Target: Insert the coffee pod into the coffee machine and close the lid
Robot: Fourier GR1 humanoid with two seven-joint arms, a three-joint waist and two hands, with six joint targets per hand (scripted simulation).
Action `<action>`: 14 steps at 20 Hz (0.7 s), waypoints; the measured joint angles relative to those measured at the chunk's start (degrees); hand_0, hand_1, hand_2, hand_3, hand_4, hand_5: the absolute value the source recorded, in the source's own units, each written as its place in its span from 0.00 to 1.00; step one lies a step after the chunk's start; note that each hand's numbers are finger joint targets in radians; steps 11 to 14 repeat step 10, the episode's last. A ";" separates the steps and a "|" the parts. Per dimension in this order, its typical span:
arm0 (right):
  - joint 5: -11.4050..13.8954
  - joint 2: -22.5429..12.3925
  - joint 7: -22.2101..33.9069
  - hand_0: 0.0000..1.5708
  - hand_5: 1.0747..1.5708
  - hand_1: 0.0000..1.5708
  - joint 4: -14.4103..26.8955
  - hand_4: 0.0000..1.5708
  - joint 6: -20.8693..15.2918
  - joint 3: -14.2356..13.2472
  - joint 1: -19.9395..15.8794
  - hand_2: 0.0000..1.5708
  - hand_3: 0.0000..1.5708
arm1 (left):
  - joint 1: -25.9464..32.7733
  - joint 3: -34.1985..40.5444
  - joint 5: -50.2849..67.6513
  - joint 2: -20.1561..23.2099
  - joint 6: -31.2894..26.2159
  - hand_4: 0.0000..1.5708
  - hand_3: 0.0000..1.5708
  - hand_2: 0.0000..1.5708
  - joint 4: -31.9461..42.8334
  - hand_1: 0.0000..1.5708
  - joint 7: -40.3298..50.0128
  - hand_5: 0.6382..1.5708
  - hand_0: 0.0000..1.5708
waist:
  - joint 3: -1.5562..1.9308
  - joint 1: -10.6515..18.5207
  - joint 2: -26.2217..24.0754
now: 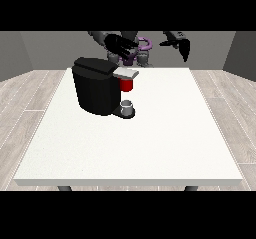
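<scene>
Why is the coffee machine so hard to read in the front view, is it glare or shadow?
Front view: no glare; the coffee machine is black with little shading, so its edges merge. Only its grey lid, the red part beneath and the small grey cup stand out. The robot hand at the view's left is dark against the robot's dark body. The white table is evenly lit.

I see even, soft light from overhead; the white desk (150, 148) reads bright without glare. The coffee machine (96, 85) throws no visible shadow on it.
</scene>
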 measured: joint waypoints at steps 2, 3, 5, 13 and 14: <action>-0.46 0.43 -1.71 0.00 1.00 0.00 -0.58 0.11 1.01 0.17 0.70 0.00 0.00 | 0.43 -0.47 -0.02 -0.36 0.03 0.16 0.00 0.00 -0.53 0.00 -0.60 1.00 0.00 | 0.00 -0.43 -0.38; -0.77 1.12 -1.93 0.00 1.00 0.00 -1.15 0.16 1.55 0.69 1.47 0.00 0.00 | 1.17 -0.56 -0.10 -0.64 0.19 0.12 0.00 0.00 -0.39 0.00 -1.27 1.00 0.00 | 0.00 -0.88 -1.11; -1.78 2.09 -3.82 0.00 1.00 0.00 -2.24 0.18 2.33 1.79 3.59 0.00 0.00 | 1.86 -0.82 0.17 -1.03 0.14 0.12 0.00 0.00 -0.64 0.00 -1.36 1.00 0.00 | 0.00 -1.35 -2.20; -8.18 3.28 -6.24 0.00 1.00 0.00 -7.31 0.10 1.04 7.41 13.08 0.00 0.00 | 3.88 0.26 0.04 -0.85 0.68 0.12 0.00 0.00 2.50 0.00 -3.76 1.00 0.00 | 0.00 -4.73 -5.45; -8.18 3.28 -6.24 0.00 1.00 0.00 -7.31 0.10 1.04 7.41 13.08 0.00 0.00 | 3.88 0.26 0.04 -0.85 0.68 0.12 0.00 0.00 2.50 0.00 -3.76 1.00 0.00 | 0.00 -4.73 -5.45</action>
